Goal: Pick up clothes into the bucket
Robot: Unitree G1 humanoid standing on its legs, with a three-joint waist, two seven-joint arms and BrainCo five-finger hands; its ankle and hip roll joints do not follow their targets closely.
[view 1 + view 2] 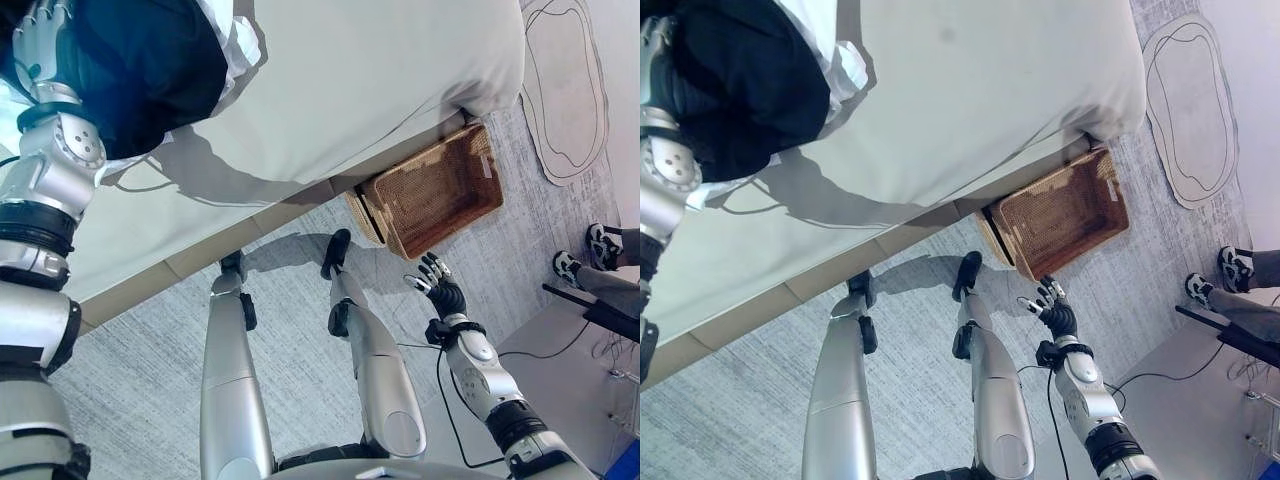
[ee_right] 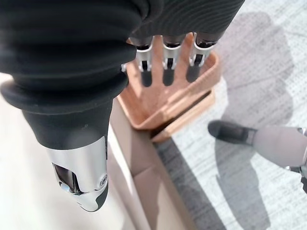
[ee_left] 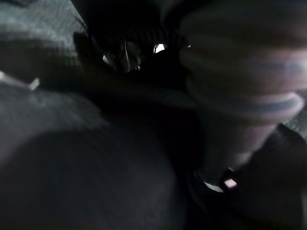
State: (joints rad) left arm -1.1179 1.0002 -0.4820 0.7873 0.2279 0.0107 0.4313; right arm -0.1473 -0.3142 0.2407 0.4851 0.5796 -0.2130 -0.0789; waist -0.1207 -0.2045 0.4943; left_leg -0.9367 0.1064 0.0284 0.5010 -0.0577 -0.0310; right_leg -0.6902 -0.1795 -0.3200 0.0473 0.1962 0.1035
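A bundle of dark clothes (image 1: 140, 70) with a white garment (image 1: 235, 40) at its edge hangs above the pale bed (image 1: 370, 80) and throws a wide shadow on the sheet. My left hand (image 1: 38, 45) is at the bundle's left side, its fingers curled into the dark cloth (image 3: 72, 158). The bucket is a brown wicker basket (image 1: 440, 190), empty, on the floor against the bed's corner. My right hand (image 1: 438, 285) hovers open over the carpet just in front of the basket (image 2: 168, 103), its fingers (image 2: 165, 67) straight and holding nothing.
The bed's wooden base (image 1: 230, 240) runs diagonally across the grey carpet (image 1: 140, 380). A pale rug with a dark outline (image 1: 565, 90) lies beyond the basket. A person's shoes (image 1: 600, 245) stand at the right edge.
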